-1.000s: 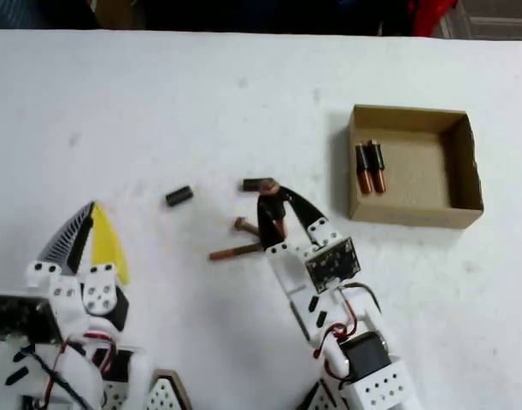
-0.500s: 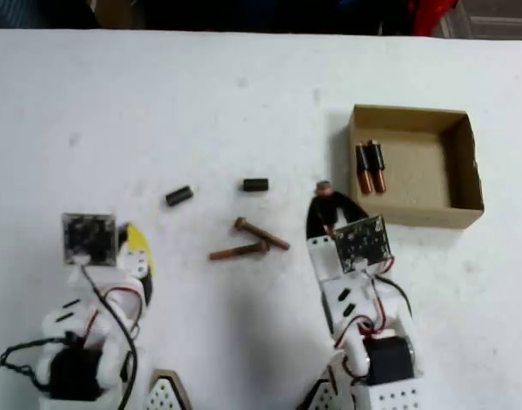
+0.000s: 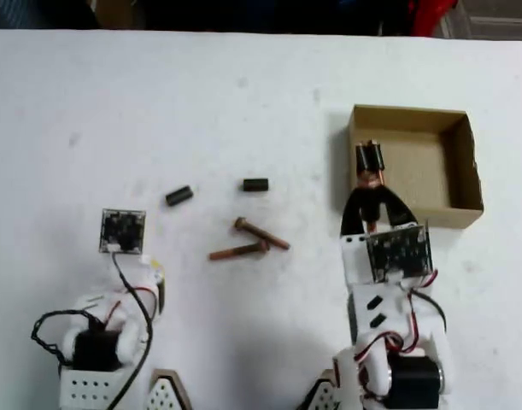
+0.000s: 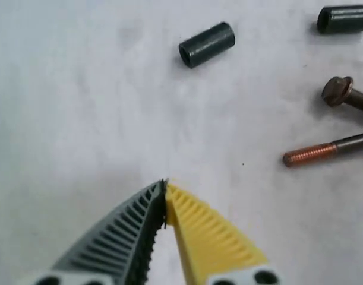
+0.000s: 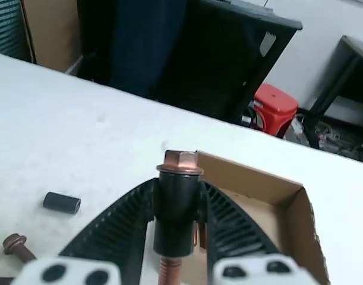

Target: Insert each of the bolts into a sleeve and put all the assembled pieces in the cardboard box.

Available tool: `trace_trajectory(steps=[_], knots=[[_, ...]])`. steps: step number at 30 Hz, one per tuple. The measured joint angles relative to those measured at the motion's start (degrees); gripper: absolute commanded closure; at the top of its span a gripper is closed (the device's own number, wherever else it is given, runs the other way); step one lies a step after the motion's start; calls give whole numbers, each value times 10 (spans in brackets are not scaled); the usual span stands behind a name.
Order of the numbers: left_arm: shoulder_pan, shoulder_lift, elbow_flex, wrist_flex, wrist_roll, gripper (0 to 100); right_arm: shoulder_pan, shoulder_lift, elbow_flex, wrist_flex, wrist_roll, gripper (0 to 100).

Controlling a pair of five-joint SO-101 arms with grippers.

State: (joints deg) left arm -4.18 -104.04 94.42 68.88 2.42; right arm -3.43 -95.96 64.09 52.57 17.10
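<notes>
In the high view, the right end effector [image 3: 372, 195] is poised over the near wall of the cardboard box [image 3: 440, 213]. In the left wrist view, the left end effector [image 4: 165, 191] is closed and empty. In the right wrist view, the assembled piece [image 5: 176, 208] is clamped upright. It is best carried fully over the box floor, seemingly not yet reached, before release.

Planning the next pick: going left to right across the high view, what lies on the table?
Short black cylindrical sleeve → second black cylindrical sleeve with two copper bolts below it → open brown cardboard box.
</notes>
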Motion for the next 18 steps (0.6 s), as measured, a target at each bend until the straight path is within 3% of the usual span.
trace_trajectory(steps=[18], knots=[[0,0,27,39,0,980,59,505,-256,1,0,982]])
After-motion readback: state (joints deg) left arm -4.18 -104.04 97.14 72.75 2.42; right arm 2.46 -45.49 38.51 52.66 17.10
